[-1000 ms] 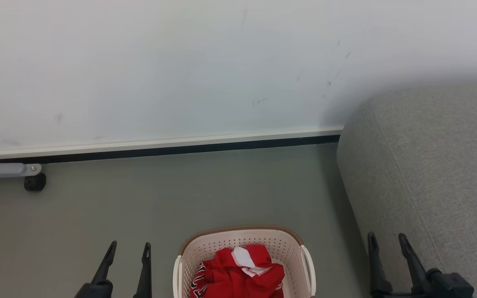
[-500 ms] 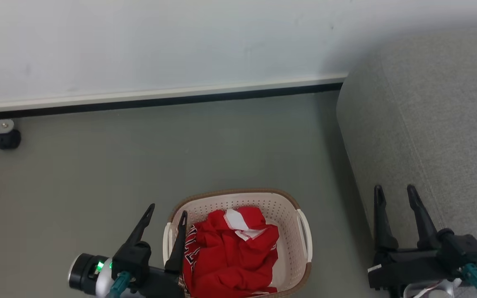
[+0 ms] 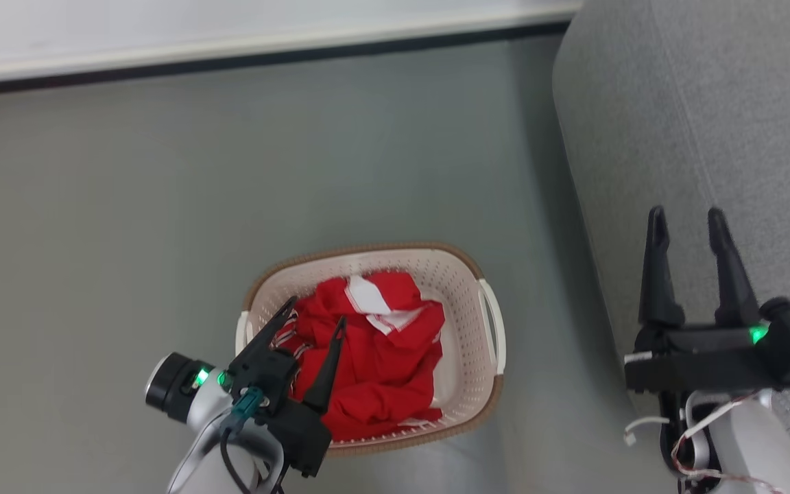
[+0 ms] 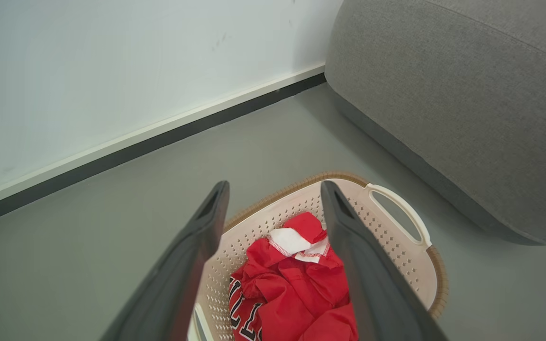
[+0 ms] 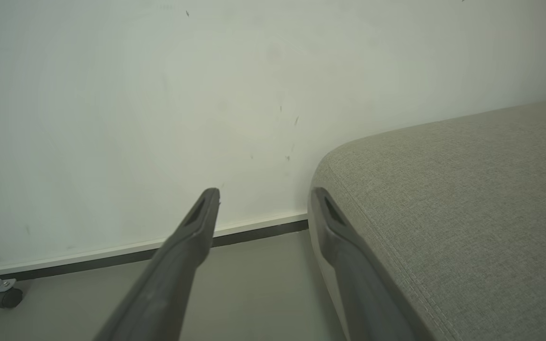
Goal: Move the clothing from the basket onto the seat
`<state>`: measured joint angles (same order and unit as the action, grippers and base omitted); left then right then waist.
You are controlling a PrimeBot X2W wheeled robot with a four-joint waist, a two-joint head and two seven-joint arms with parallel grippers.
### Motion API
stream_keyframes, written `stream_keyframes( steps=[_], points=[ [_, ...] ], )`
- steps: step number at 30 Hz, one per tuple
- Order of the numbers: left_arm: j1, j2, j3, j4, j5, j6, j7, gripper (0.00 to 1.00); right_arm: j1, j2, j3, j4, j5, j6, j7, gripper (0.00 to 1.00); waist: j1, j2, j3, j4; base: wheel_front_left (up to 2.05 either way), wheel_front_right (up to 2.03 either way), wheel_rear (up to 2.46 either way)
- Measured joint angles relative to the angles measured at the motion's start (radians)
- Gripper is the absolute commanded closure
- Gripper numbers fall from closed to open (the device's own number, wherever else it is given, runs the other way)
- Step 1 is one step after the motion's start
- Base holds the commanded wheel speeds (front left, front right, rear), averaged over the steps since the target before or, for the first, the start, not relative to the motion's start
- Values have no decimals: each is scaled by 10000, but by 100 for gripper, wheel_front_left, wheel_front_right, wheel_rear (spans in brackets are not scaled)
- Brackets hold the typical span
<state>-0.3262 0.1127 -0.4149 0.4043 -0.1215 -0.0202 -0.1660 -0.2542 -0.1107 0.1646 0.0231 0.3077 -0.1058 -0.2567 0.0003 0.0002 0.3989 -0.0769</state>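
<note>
Grey floor (image 3: 162,171), white wall (image 5: 159,94). Left gripper (image 3: 317,310) hovering agape, empty, above clothing (image 3: 381,357) in basket (image 3: 367,248); right gripper (image 3: 686,210) agape, empty, near seat (image 3: 710,103).

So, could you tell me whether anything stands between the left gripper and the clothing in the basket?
Nothing visible does. The left gripper hangs open above the basket's left side, aimed at the clothing, which lies uncovered. Toward the seat, only the basket's wall and bare floor lie between.
</note>
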Motion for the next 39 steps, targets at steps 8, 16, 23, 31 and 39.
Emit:
stream_keyframes(
  steps=[8, 16, 23, 31, 39],
  points=[
    [-940, -71, -284, 809, 232, -249, 238, 0, -1221, 67, -29, -213, 0, 58, 0, 0, 0, 0, 1175, -351, 0, 0, 0],
    [-1895, -98, -821, 1465, 729, -508, 464, 0, -2452, 209, 0, -470, 2, 180, -2, 0, 0, 1, 2352, -781, 0, 0, 0],
    [-2972, -130, -1106, 2059, 1047, -604, 744, 0, -3315, 284, -102, -589, 13, 196, -2, 0, -1, 1, 3400, -1124, 0, 0, 0],
    [-3868, -127, -1202, 2731, 1331, -692, 913, 0, -4138, 389, -128, -637, 90, 196, -2, 0, -1, 0, 4429, -1442, 0, 0, 0],
    [-4386, -59, -1218, 3340, 1432, -694, 846, 0, -4615, 454, -127, -510, 107, 244, -4, 0, -1, 0, 5314, -1824, 0, 0, 0]
  ],
)
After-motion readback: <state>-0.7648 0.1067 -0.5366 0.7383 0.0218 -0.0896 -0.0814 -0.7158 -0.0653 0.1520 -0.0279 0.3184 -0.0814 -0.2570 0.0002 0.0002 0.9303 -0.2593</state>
